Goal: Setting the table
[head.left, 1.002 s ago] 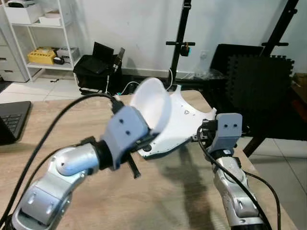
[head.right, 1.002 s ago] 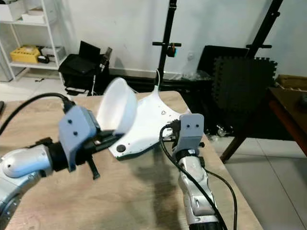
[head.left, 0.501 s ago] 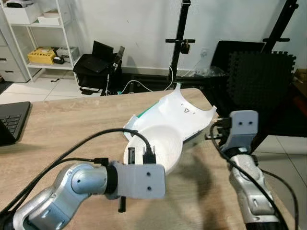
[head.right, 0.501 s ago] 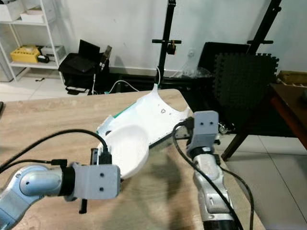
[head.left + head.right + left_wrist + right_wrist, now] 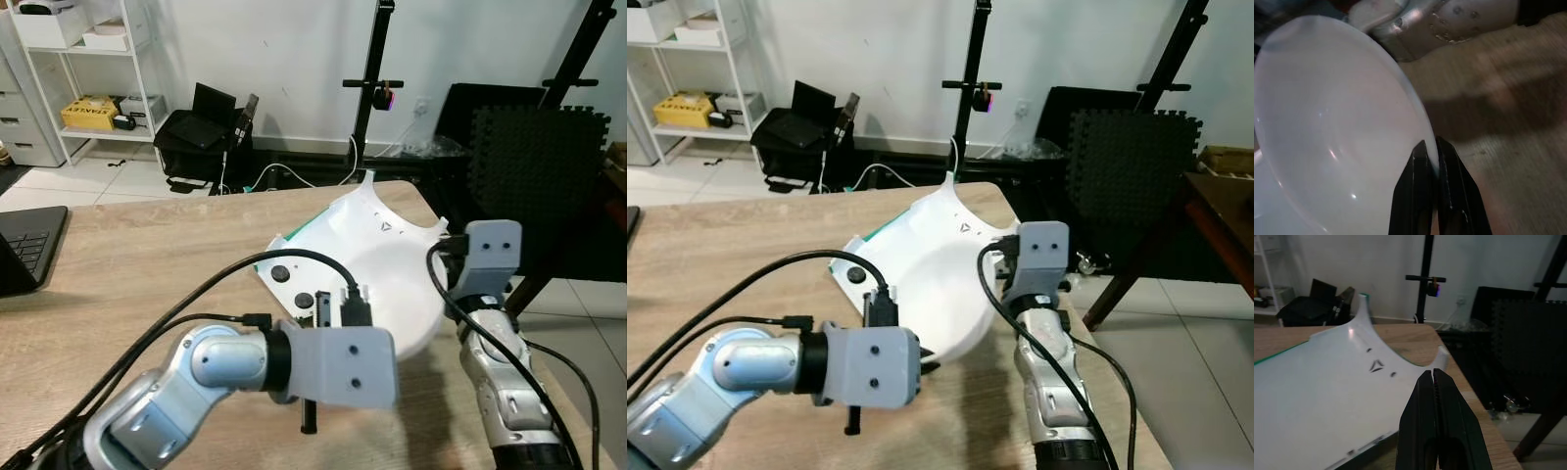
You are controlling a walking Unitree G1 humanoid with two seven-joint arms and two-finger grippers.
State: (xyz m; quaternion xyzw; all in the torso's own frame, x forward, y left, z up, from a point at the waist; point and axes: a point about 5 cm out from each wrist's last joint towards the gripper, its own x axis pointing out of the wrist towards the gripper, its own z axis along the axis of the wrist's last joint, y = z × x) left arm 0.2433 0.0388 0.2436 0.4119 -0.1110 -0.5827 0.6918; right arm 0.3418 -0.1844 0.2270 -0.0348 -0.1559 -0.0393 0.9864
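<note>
Left gripper pinches white bowl rim above table.

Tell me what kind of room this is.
Likely a workshop or lab rather than a dining room: a wooden table, a white storage shelf, black stands and foam floor mats along the wall.
</note>
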